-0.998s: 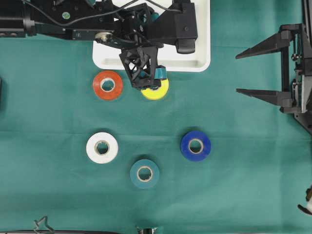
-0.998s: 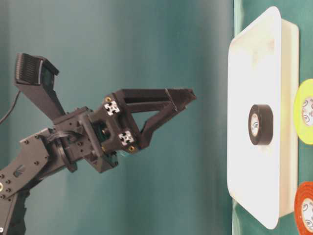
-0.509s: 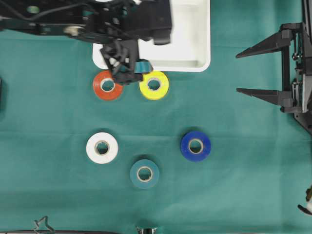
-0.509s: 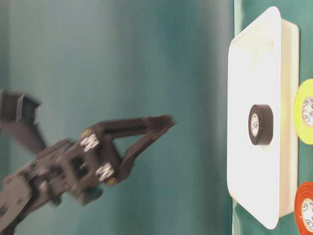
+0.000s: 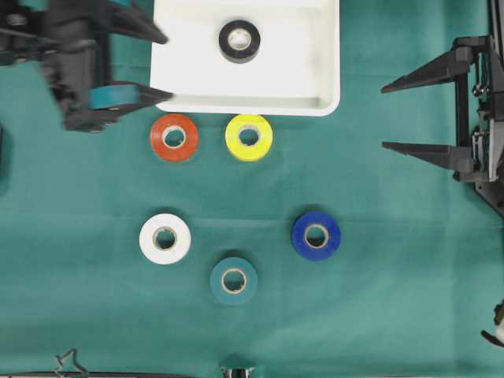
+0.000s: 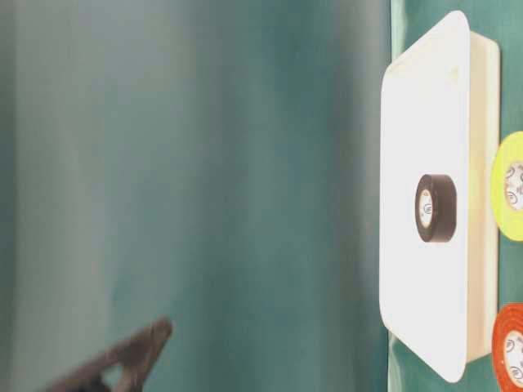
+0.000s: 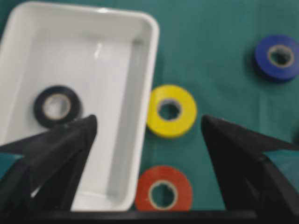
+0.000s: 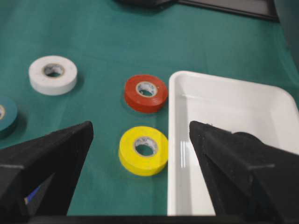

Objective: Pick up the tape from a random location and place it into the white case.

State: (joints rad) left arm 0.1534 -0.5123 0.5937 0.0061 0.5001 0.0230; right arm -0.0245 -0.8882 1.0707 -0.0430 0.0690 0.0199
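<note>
The white case sits at the top middle of the green cloth, with a black tape roll lying flat inside it. My left gripper hangs open and empty at the case's left edge. In the left wrist view its jaws stand wide, and below them are the black tape, the case, a yellow roll and an orange roll. My right gripper rests open and empty at the far right. The table-level view shows the black tape in the case.
Several tape rolls lie on the cloth: orange and yellow just below the case, white, teal and blue lower down. The right wrist view shows the yellow roll beside the case's edge.
My left arm has swung left, from over the case and the yellow roll to the top left corner, uncovering the black tape in the case. The right arm has not moved.
</note>
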